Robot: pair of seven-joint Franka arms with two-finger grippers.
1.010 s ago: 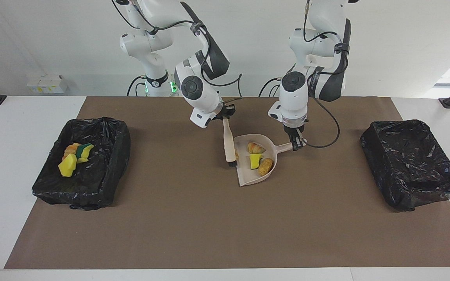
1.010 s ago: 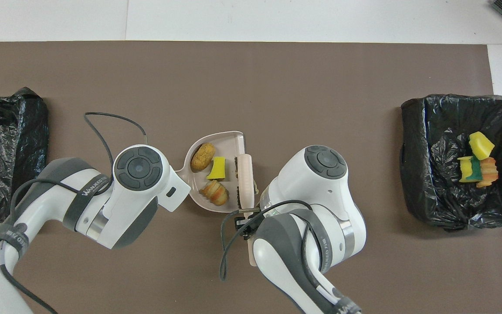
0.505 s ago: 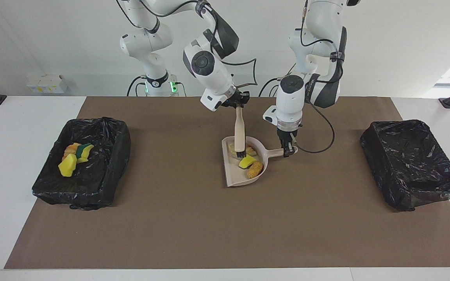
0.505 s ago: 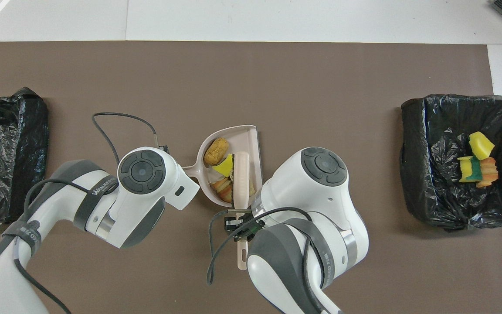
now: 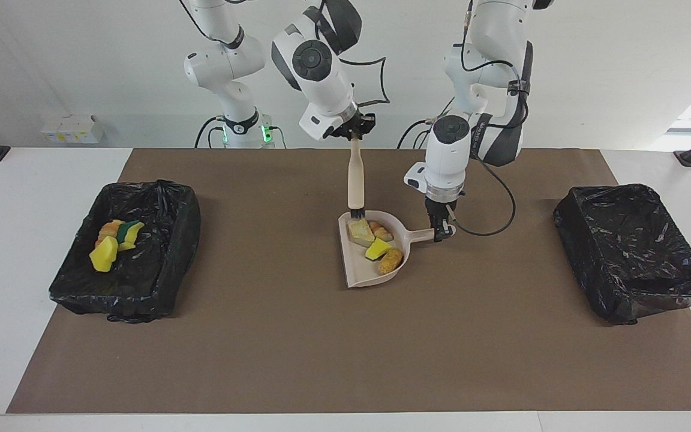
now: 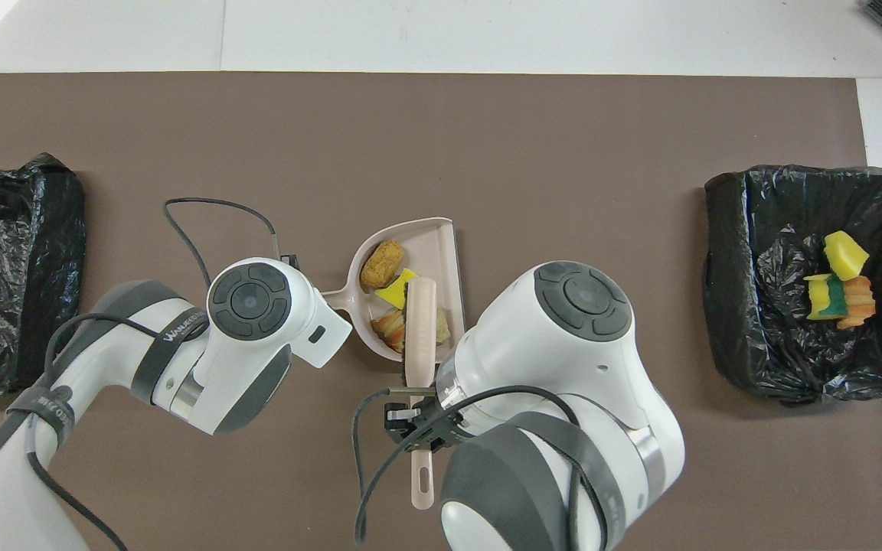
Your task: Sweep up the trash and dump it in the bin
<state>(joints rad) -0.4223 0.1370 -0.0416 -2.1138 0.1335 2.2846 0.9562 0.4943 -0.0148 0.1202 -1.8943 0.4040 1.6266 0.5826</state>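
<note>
The beige dustpan (image 5: 357,273) (image 6: 429,237) sits mid-table, and my left gripper (image 5: 441,231) is shut on its handle. Several pieces of trash lie in it: a brown bread piece (image 5: 390,261) (image 6: 380,264), a yellow sponge chunk (image 5: 377,248) (image 6: 395,291), a croissant (image 5: 380,230) (image 6: 389,329) and a pale sponge piece (image 5: 359,231). My right gripper (image 5: 355,133) is shut on the handle of the beige brush (image 5: 355,180) (image 6: 419,321). The brush is held roughly level, with its bristles over the pan's nearer edge. The bin (image 5: 177,240) (image 6: 724,252) at the right arm's end holds more trash (image 5: 111,243) (image 6: 839,287).
A second black-lined bin (image 5: 633,252) (image 6: 12,268) stands at the left arm's end of the table. The brown mat (image 5: 321,348) covers the table between the bins. A black cable (image 6: 211,207) loops from the left wrist over the mat beside the pan.
My right gripper has lifted the brush from low at the pan's mouth to higher above it. My left gripper has shifted and turned the dustpan toward the right arm's end.
</note>
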